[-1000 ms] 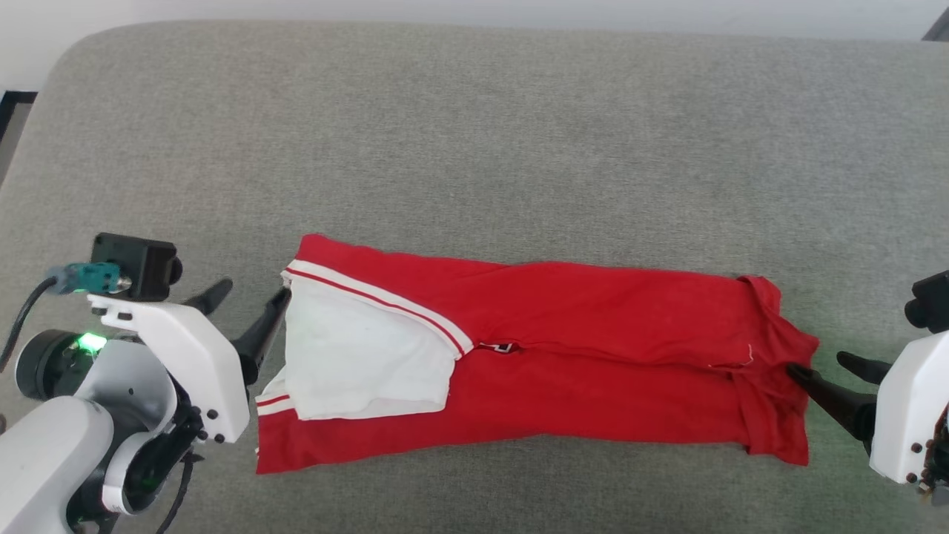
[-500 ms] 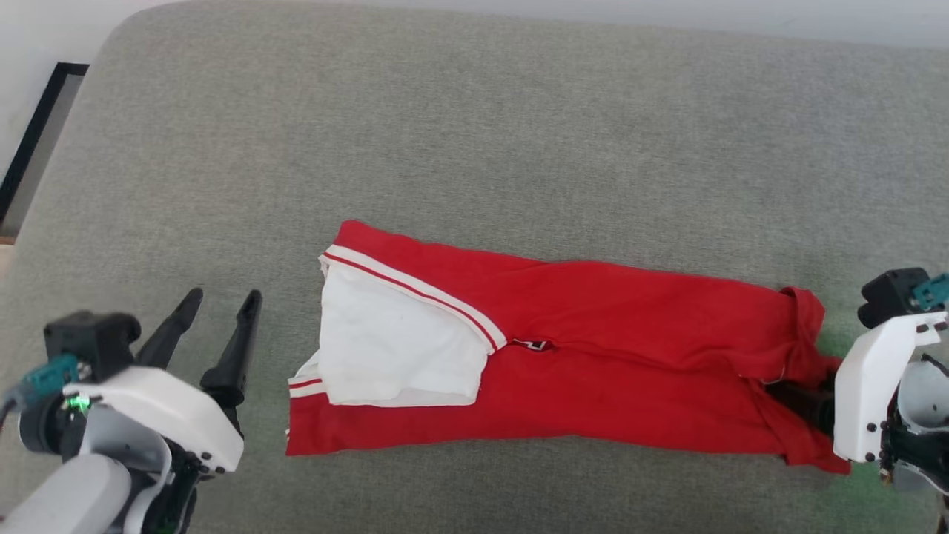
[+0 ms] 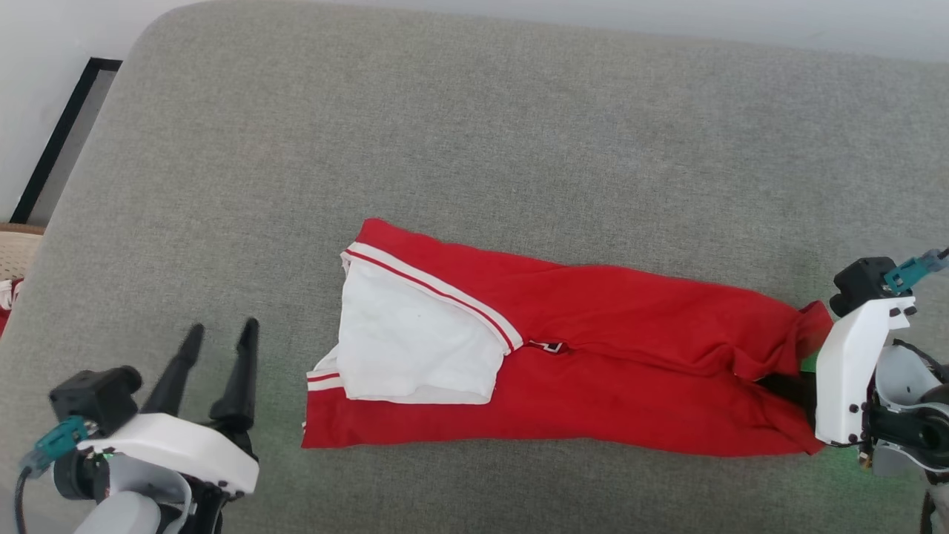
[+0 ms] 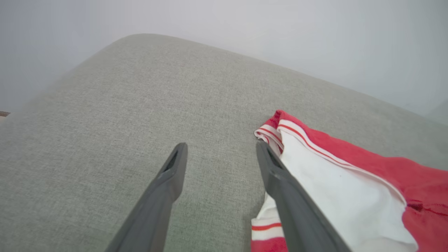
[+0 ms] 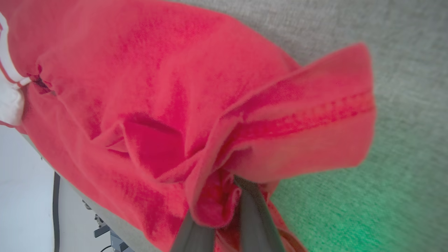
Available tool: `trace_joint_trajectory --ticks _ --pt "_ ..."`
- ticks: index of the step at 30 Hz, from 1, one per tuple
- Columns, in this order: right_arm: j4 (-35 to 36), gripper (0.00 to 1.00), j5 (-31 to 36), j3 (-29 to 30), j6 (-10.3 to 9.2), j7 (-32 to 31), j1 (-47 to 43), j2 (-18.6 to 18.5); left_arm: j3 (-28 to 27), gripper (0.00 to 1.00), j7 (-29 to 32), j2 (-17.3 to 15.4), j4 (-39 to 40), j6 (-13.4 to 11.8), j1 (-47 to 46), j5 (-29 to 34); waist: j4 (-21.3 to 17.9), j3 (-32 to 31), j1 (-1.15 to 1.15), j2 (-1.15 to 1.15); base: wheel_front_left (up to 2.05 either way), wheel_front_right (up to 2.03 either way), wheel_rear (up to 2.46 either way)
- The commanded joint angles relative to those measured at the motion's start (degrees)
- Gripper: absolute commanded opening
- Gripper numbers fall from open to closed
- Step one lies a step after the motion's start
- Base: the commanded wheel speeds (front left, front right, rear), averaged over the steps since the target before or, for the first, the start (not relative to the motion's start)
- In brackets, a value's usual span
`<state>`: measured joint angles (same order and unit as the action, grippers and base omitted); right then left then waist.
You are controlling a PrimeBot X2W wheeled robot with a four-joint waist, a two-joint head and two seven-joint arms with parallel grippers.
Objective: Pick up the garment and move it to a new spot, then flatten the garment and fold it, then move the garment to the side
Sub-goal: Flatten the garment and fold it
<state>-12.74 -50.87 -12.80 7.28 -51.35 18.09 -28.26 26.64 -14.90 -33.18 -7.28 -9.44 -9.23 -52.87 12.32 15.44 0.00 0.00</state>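
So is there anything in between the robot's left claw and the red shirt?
No, nothing visible is in the way. The left gripper is open and sits beside the white-sleeved end of the garment, apart from it, with just bare grey cushion between them.

The right gripper (image 3: 795, 387) has the tips of its fingers (image 5: 252, 217) buried in bunched red cloth of the garment (image 3: 630, 356), which is blurred in the right wrist view. The lettering (image 3: 550, 346) is folded away except for a tiny black-and-white scrap. A pale woven thing (image 3: 16, 252) is cut off by the left edge.
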Motion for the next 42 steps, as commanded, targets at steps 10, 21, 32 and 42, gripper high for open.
trace_joint_trajectory --ticks 10,21,32,42 --pt "-1.7 0.0 -4.4 1.5 0.14 4.1 -0.8 -4.8 -11.8 1.0 -0.4 8.6 -1.9 7.3 5.4 10.4 -2.2 -1.1 0.0 0.0 0.0 0.0 0.0" --pt "-7.1 0.0 -5.5 7.1 0.17 6.9 1.2 -12.6 -20.0 1.0 -0.4 15.1 -2.2 13.6 6.9 18.0 -5.9 -1.2 0.0 0.0 0.0 0.0 0.0" --pt "-12.9 0.0 -5.7 9.4 0.2 9.1 3.7 -14.0 -22.9 1.0 -0.4 17.6 -3.2 15.9 5.9 21.3 -8.6 -1.0 0.0 0.0 0.0 0.0 0.0" --pt "0.9 0.0 -9.1 4.0 0.21 8.8 -0.4 -12.6 -24.2 1.0 -0.4 18.1 -3.4 16.5 7.4 22.0 -8.6 -2.3 0.0 0.0 0.0 0.0 0.0"
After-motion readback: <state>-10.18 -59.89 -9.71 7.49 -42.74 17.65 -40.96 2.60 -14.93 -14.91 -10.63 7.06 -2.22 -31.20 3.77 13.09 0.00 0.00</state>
